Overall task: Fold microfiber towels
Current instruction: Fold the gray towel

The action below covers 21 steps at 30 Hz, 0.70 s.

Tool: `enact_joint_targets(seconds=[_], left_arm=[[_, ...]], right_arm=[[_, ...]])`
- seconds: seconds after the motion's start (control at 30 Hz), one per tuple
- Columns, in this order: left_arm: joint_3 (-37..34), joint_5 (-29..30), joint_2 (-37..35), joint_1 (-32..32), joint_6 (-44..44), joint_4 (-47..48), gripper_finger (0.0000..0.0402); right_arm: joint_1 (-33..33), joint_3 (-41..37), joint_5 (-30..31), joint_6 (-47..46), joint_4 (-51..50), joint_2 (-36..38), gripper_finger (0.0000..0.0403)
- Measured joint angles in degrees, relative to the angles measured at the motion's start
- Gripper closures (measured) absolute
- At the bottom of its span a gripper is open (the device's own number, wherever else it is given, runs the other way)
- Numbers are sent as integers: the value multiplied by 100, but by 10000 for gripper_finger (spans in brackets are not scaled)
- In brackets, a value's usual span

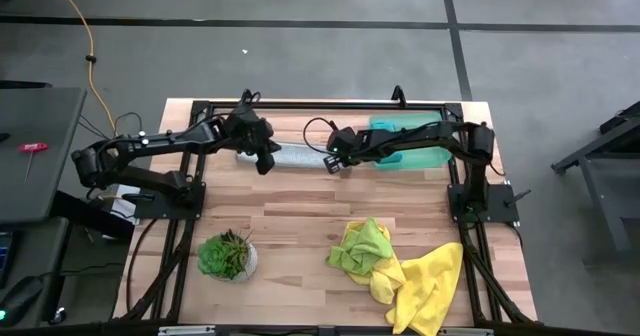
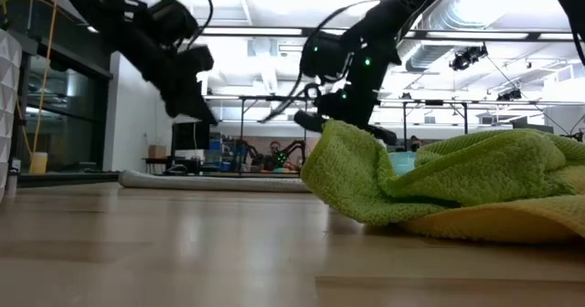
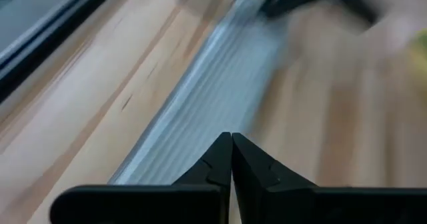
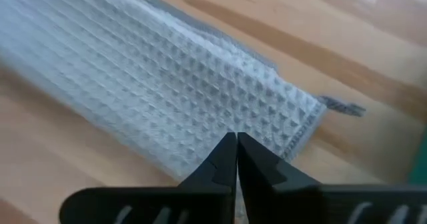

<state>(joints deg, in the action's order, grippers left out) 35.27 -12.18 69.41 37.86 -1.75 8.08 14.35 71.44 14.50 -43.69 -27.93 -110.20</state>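
High view: the pale grey waffle-weave towel (image 1: 297,158) lies folded into a narrow strip at the table's twelve o'clock, the left gripper (image 1: 268,162) and right gripper (image 1: 333,162) over its two ends, both pinched shut on nothing. A teal towel (image 1: 415,141) sits at one o'clock. The lime towel (image 1: 362,246) and yellow towel (image 1: 425,286), crumpled at five o'clock, look unfolded.

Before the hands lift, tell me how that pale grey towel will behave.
The pale grey towel will probably sag between the left hand and right hand: it is a thin waffle-weave cloth lying flat. Likely light. Its textured weave should resist slipping.
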Motion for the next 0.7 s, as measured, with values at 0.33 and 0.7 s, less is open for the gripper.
enact_joint_targets(seconds=[0.33, 0.7], left_arm=[[2, 32, -1044, -983, 1278, -1037, 401], [2, 1250, -1962, -2082, 2034, -917, 402]], right_arm=[[-159, -2, -131, 14, -118, -167, 402], [-1136, -2, -825, 24, -396, -167, 403]])
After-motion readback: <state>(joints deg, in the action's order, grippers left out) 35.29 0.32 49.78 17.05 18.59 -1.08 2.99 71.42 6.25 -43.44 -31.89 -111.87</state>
